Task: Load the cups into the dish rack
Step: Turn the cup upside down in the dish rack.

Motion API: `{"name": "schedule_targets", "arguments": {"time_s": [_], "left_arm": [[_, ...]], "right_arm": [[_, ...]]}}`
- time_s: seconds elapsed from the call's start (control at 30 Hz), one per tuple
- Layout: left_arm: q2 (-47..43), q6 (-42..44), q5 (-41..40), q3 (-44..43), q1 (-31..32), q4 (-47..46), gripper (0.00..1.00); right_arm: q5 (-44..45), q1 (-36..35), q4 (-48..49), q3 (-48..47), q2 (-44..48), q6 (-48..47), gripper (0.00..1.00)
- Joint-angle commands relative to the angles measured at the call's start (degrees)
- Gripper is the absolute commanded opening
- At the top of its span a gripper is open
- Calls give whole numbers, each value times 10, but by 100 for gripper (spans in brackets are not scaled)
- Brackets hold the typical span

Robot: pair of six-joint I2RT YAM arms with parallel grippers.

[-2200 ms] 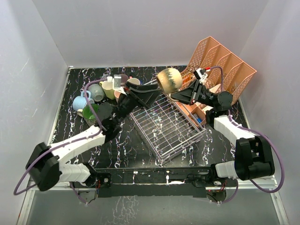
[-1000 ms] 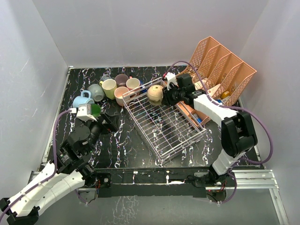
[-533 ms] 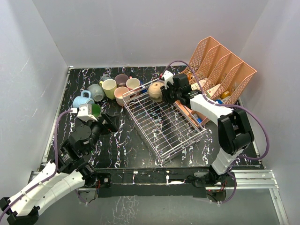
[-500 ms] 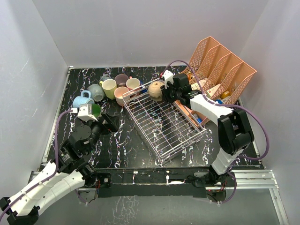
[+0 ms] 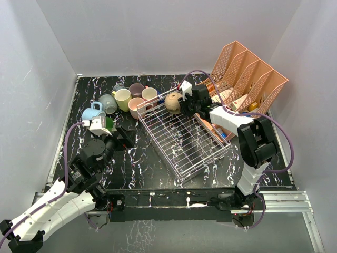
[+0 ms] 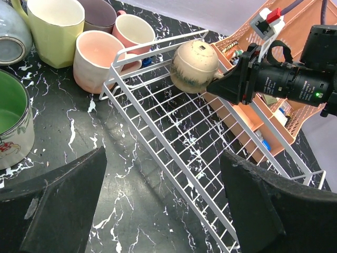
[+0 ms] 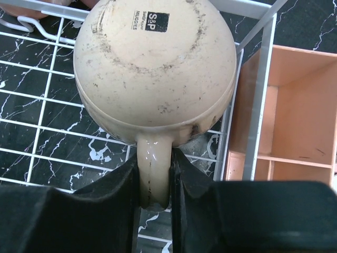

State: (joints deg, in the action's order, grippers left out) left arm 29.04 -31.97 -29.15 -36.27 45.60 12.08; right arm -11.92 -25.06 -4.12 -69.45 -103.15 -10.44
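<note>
Right fingers (image 7: 105,211): closed on the handle of the tan cup (image 7: 155,68), one dark finger pressed to each side of it
Tan cup: turned mouth-down or nearly so, speckled base with a printed mark facing the wrist camera, handle pointing back along the arm
Cup position: at the far end of the dish rack (image 5: 184,139), just inside its far rail, on the side nearer the salmon organiser (image 5: 247,71)
Contact: poor angle; the cup sits low over the wires, but I cannot tell whether it rests on them or hangs just above
Dish rack: white wire grid, low sides, set askew on the middle of the black marbled surface (image 5: 152,171)
Left fingers (image 6: 52,211): spread wide, nothing between them, high over the surface near the rack's left side
Loose cups: grouped on the surface at the far left, near the rack's far corner
Nearest the rack: pale pink cup (image 6: 97,58), just beside the corner rail; second pink cup (image 6: 134,31) behind it
Further out: yellow cup (image 6: 52,23), mauve cup (image 6: 100,13), grey-blue cup (image 6: 10,37), light blue cup (image 5: 92,113)
Green-lined cup (image 6: 13,124): upright, closest to the left fingers, partly hidden by the left wrist in the overhead view
Organiser: tilted at the far right, beside the rack's right edge
</note>
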Motion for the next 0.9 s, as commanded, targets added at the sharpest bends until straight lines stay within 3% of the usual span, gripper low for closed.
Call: {"name": "schedule_targets", "arguments": {"time_s": [0.0, 0.2, 0.37, 0.63, 0.73, 0.8, 0.87], "left_arm": [[1, -3, 5, 3, 1, -17, 87], [2, -4, 16, -1, 1, -14, 87], [7, -4, 22, -4, 1, -14, 87], [9, -3, 42, -21, 1, -18, 87], [15, 0, 49, -24, 1, -21, 87], [21, 3, 51, -25, 1, -21, 87], [24, 3, 52, -26, 1, -17, 87]], "right_arm": [[16, 1, 97, -10, 5, -11, 30], [40, 0, 97, -1, 17, -52, 60], [29, 0, 66, -1, 61, -76, 65], [-100, 1, -44, 1, 142, -191, 77], [-169, 1, -84, -1, 146, -219, 73], [-201, 2, -100, -4, 134, -231, 58], [-212, 2, -120, -10, 118, -250, 35]]}}
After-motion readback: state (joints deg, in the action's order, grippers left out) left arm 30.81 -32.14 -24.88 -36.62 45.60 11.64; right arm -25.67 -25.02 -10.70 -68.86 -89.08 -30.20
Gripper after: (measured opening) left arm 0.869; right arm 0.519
